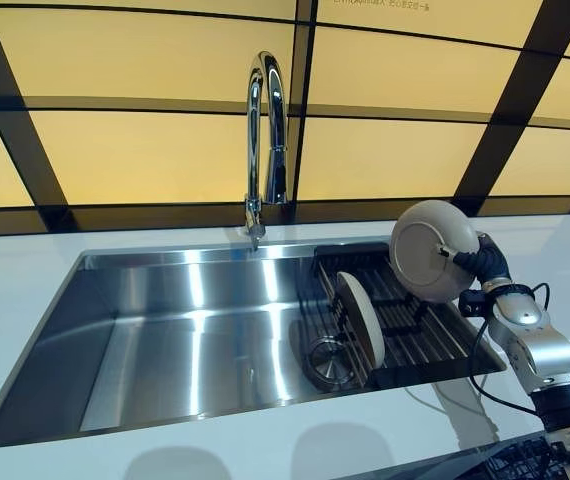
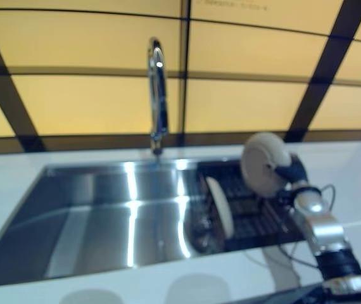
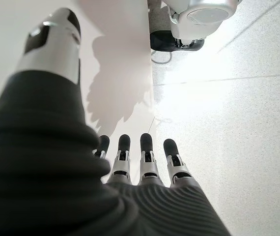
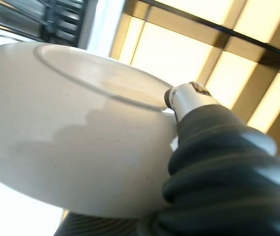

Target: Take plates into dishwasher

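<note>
My right hand [image 1: 477,262] holds a beige plate [image 1: 432,250] on edge above the black drying rack [image 1: 420,325] at the sink's right end, its underside toward me. In the right wrist view the thumb [image 4: 191,98] presses on the plate's [image 4: 71,137] underside by the foot ring. A second beige plate [image 1: 361,318] stands upright in the rack's slots, left of the held one. My left hand [image 3: 140,162] shows only in the left wrist view, down by a white cabinet face over the floor, fingers straight and holding nothing.
A steel sink [image 1: 185,330] is set in the white counter [image 1: 25,270], with a chrome tap [image 1: 265,140] behind it. A round metal strainer [image 1: 327,362] lies by the rack. A dark wire rack's corner [image 1: 525,462] shows at the bottom right.
</note>
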Controlling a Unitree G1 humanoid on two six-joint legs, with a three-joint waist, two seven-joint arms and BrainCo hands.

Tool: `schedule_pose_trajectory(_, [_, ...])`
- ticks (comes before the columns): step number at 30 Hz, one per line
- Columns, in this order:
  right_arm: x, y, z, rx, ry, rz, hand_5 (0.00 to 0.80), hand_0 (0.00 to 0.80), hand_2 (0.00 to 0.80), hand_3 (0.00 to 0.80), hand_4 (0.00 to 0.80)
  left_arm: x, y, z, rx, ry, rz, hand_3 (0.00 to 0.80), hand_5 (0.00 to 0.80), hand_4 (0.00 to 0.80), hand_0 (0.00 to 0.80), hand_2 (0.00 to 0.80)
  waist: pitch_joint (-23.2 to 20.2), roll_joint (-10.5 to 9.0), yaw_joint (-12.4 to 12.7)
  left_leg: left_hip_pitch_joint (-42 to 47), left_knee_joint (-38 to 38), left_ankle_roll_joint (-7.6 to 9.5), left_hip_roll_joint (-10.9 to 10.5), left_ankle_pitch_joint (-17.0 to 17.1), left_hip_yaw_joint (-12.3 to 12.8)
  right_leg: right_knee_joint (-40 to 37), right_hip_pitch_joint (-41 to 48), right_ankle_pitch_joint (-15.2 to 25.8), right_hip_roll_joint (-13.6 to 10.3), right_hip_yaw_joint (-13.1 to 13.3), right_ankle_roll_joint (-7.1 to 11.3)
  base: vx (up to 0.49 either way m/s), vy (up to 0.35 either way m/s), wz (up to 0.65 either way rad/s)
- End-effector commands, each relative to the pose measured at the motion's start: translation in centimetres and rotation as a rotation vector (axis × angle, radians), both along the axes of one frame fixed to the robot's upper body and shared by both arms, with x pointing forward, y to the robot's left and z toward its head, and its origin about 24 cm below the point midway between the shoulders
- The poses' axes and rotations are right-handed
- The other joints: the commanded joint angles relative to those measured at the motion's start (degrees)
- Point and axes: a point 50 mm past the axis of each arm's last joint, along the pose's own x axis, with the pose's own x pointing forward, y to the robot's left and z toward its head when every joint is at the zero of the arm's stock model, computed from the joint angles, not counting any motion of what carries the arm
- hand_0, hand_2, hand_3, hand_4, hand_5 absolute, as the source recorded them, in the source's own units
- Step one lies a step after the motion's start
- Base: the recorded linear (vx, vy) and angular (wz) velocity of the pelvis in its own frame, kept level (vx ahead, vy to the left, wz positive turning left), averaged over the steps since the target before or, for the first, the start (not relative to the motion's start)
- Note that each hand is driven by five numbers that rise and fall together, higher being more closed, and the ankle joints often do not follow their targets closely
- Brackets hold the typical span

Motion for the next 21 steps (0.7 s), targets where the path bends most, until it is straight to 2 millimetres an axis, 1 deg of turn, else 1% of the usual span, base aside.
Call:
schedule_pose_trajectory(1, [-1.1, -0.7, 6.7, -0.072, -0.298, -0.007, 0.800, 0.800, 0.800, 0.800, 0.800, 4.7, 0.0, 0.9, 0.010, -0.156, -0.077, 0.000, 0.000, 0.000, 0.000, 0.000, -0.4, -0.15, -0.9, 0.2, 2.0, 2.85, -2.5, -4.1, 1.7, 4.4, 0.8, -2.6, -1.7, 2.8, 3.75, -0.011, 0.055, -0.01])
schedule_pose_trajectory(2, [-1.5, -0.8, 7.3, -0.079, -0.333, -0.013, 0.800, 0.800, 0.800, 0.800, 0.800, 4.7, -0.1, 0.9, 0.008, -0.158, -0.081, 0.000, 0.000, 0.000, 0.000, 0.000, -0.4, -0.22, -1.2, 0.2, 2.1, 2.91, -2.5, -4.2, 1.9, 4.5, 0.6, -2.5, -1.8, 3.0, 3.93, -0.013, 0.060, -0.02])
schedule_pose_trajectory(6, [-2.7, -1.5, 8.9, -0.106, -0.410, -0.034, 0.800, 0.800, 0.800, 0.800, 0.800, 4.5, -0.2, 0.8, 0.004, -0.162, -0.087, 0.000, 0.000, 0.000, 0.000, 0.000, -0.5, -0.59, -2.1, 0.0, 2.7, 3.31, -2.8, -4.7, 2.4, 5.6, -0.4, -1.5, -2.5, 3.7, 4.60, -0.015, 0.058, -0.10])
schedule_pose_trajectory(9, [-3.7, -2.3, 9.7, -0.136, -0.451, -0.078, 0.800, 0.800, 0.800, 0.800, 0.800, 4.4, -0.2, 0.8, 0.000, -0.152, -0.113, 0.000, 0.000, 0.000, 0.000, 0.000, -0.3, -1.11, -2.8, -0.1, 2.8, 3.61, -3.4, -4.9, 2.7, 6.8, -1.8, 0.6, -3.3, 4.2, 5.64, 0.008, 0.069, -0.19])
schedule_pose_trajectory(10, [-4.2, -2.8, 9.9, -0.146, -0.460, -0.098, 0.800, 0.800, 0.800, 0.800, 0.800, 4.2, -0.3, 0.7, 0.001, -0.141, -0.121, 0.000, 0.000, 0.000, 0.000, 0.000, -0.2, -1.38, -3.4, 0.1, 2.5, 3.56, -3.6, -5.0, 2.9, 7.1, -3.0, 2.2, -3.7, 4.4, 6.15, 0.030, 0.060, -0.17])
schedule_pose_trajectory(12, [-4.7, -3.2, 10.0, -0.150, -0.464, -0.114, 0.800, 0.800, 0.800, 0.800, 0.800, 3.9, -0.2, 0.7, 0.000, -0.132, -0.124, 0.000, 0.000, 0.000, 0.000, 0.000, -0.1, -1.49, -3.7, 0.5, 2.0, 3.33, -3.6, -5.0, 3.3, 6.9, -4.0, 3.8, -3.9, 4.3, 6.56, 0.024, 0.035, -0.25])
schedule_pose_trajectory(13, [-5.0, -3.6, 10.0, -0.159, -0.462, -0.131, 0.800, 0.800, 0.800, 0.800, 0.800, 3.7, -0.1, 0.6, 0.007, -0.125, -0.121, 0.000, 0.000, 0.000, 0.000, 0.000, 0.3, -1.77, -4.5, 1.1, 1.5, 2.90, -3.6, -5.2, 4.2, 6.7, -5.8, 6.1, -4.1, 3.8, 7.22, 0.013, 0.015, -0.31])
schedule_pose_trajectory(15, [-5.2, -3.8, 10.1, -0.162, -0.460, -0.145, 0.800, 0.800, 0.800, 0.800, 0.800, 3.8, 0.0, 0.7, 0.013, -0.126, -0.119, 0.000, 0.000, 0.000, 0.000, 0.000, 0.7, -1.76, -5.1, 1.6, 1.2, 2.69, -3.2, -5.3, 5.1, 7.0, -7.8, 7.3, -4.1, 3.7, 7.63, -0.008, 0.004, -0.42])
schedule_pose_trajectory(18, [-5.9, -4.6, 10.4, -0.172, -0.453, -0.166, 0.800, 0.800, 0.800, 0.800, 0.800, 4.2, 0.6, 1.0, 0.025, -0.139, -0.106, 0.000, 0.000, 0.000, 0.000, 0.000, 1.4, -1.68, -6.3, 1.5, 1.2, 2.80, -2.4, -5.2, 7.0, 8.7, -10.2, 7.5, -4.2, 3.6, 7.56, -0.084, -0.036, -0.57])
schedule_pose_trajectory(19, [-6.0, -4.8, 10.4, -0.174, -0.449, -0.169, 0.800, 0.800, 0.800, 0.800, 0.800, 4.5, 0.9, 1.2, 0.028, -0.150, -0.099, 0.000, 0.000, 0.000, 0.000, 0.000, 1.5, -1.61, -6.4, 1.0, 1.4, 2.84, -2.0, -4.9, 8.0, 10.0, -10.2, 7.6, -5.1, 2.8, 7.37, -0.168, -0.085, -0.41])
schedule_pose_trajectory(21, [-6.4, -5.1, 10.3, -0.164, -0.452, -0.165, 0.800, 0.800, 0.800, 0.800, 0.800, 5.0, 1.1, 1.4, 0.028, -0.171, -0.095, 0.000, 0.000, 0.000, 0.000, 0.000, 1.4, -1.23, -6.1, -0.3, 2.0, 2.97, -1.0, -4.3, 10.0, 12.3, -9.1, 6.5, -6.4, 2.2, 6.72, -0.196, -0.097, -0.85])
